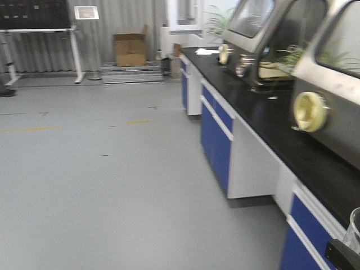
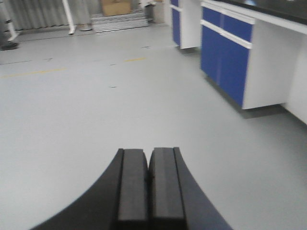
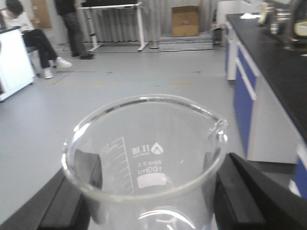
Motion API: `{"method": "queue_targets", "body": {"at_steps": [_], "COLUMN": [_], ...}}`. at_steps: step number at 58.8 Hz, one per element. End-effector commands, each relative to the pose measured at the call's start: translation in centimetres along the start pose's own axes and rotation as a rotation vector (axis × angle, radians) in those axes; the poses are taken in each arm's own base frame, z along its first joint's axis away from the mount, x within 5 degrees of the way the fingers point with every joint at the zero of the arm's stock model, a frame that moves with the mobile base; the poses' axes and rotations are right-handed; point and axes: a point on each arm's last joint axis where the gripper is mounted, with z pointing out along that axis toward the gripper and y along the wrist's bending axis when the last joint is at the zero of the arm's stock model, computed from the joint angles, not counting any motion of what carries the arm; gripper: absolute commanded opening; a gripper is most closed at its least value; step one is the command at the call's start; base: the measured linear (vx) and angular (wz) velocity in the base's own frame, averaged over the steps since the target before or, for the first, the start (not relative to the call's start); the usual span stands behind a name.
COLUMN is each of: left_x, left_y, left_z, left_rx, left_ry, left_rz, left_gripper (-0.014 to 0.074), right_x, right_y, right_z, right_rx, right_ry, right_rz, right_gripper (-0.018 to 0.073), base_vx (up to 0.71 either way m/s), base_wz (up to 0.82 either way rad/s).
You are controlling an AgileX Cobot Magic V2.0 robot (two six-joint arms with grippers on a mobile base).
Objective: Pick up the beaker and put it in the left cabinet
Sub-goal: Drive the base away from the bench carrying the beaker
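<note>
Black fingers point(image 2: 132, 187) of the left gripper point(image 2: 148, 165) press together, clenched on nothing, over grey floor point(image 2: 96, 105). Right gripper point(image 3: 153, 191) grasps the beaker point(image 3: 144, 158) upright between its fingers point(image 3: 240, 191); only that wrist view shows the 100ml markings. Front view catches merely its rim, near the bench point(image 1: 270, 112).

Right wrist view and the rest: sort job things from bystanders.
Job: beaker, held in right gripper; left gripper, shut and empty; left cabinet, not in view.
Bystanders: cardboard box, lab bench, glove boxes, seated person.
</note>
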Motion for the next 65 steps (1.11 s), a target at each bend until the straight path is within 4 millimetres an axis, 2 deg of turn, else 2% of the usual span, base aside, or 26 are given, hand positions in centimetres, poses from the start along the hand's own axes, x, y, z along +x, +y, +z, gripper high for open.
{"method": "queue_targets", "body": {"at_steps": [1, 38, 65], "left_x": [-1.15, -1.15, -1.15], "left_y": [-0.13, -0.13, -0.13], "left_z": [-0.21, -0.21, -0.21], "left_rx": [0.015, 0.015, 0.015], "left_ry": [-0.102, -0.102, -0.102], "left_rz": [-0.005, -0.005, -0.005], "left_gripper": [0.0003, 0.0003, 0.0003], "right_x": [-1.45, -1.45, -1.45], "right_y": [0.47, 0.47, 0.47], "right_z": [-0.20, -0.20, -0.20], "right_rx": [-0.045, -0.045, -0.045], "right_ry": [-0.074, -0.074, -0.074], "right_rz": [-0.014, -0.014, -0.014], "right_gripper": [-0.0004, -0.0004, -0.0004], "base_vx": [0.24, 0.39, 0.63], "base_wz": [0.56, 0.43, 0.12]}}
